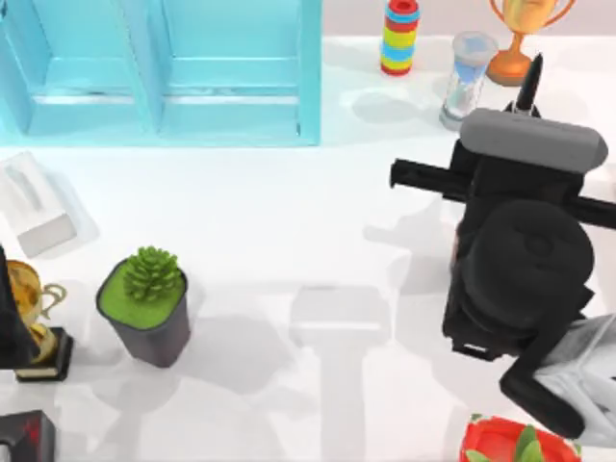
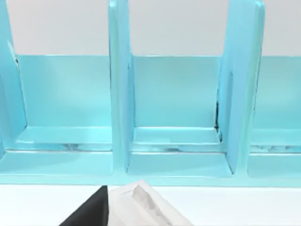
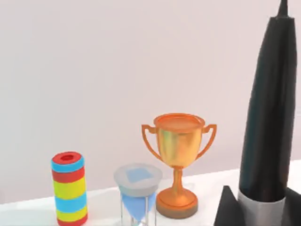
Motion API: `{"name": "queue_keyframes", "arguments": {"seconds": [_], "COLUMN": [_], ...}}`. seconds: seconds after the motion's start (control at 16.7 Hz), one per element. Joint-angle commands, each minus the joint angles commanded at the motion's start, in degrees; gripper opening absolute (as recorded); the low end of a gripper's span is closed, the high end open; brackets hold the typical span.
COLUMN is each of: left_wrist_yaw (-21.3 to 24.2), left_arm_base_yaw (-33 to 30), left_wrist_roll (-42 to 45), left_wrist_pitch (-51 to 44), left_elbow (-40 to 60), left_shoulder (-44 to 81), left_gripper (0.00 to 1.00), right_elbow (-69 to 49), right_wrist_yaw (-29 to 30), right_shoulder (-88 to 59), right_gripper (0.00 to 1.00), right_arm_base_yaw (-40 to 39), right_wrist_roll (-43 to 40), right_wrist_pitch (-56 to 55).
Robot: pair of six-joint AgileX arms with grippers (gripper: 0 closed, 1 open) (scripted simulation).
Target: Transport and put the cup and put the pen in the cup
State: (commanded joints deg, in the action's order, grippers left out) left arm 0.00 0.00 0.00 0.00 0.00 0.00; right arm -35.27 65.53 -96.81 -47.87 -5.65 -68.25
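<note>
The pen (image 3: 269, 117) is a slim black marker with a grey band low on its barrel. It stands nearly upright in my right gripper (image 3: 261, 209), which is shut on it; black fingers (image 3: 226, 209) flank the band. From above, the pen's tip (image 1: 530, 85) pokes out past my right arm (image 1: 520, 260) at the back right of the table. The cup is hidden. My left arm (image 1: 8, 318) is parked at the table's left edge.
A blue shelf unit (image 1: 164, 67) fills the back left, with a tissue box (image 1: 34, 207) before it. A potted succulent (image 1: 146, 303) and a gold trophy (image 1: 34, 318) stand at the left. Coloured rings (image 1: 399, 37), an hourglass (image 1: 467, 77) and another trophy (image 1: 520, 38) line the back right.
</note>
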Motion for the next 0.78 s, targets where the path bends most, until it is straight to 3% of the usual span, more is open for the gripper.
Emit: {"name": "queue_keyframes", "arguments": {"seconds": [0.48, 0.78], "left_wrist_yaw": [0.0, 0.0], "left_arm_base_yaw": [0.0, 0.0], "left_wrist_roll": [0.0, 0.0], "left_wrist_pitch": [0.0, 0.0], "left_elbow": [0.0, 0.0], "left_shoulder": [0.0, 0.0], "left_gripper": [1.00, 1.00], "right_elbow": [0.0, 0.0], "right_wrist_yaw": [0.0, 0.0], "right_shoulder": [0.0, 0.0], "right_gripper": [0.98, 1.00], "right_arm_base_yaw": [0.0, 0.0], "right_wrist_roll": [0.0, 0.0], "right_wrist_pitch": [0.0, 0.0]}}
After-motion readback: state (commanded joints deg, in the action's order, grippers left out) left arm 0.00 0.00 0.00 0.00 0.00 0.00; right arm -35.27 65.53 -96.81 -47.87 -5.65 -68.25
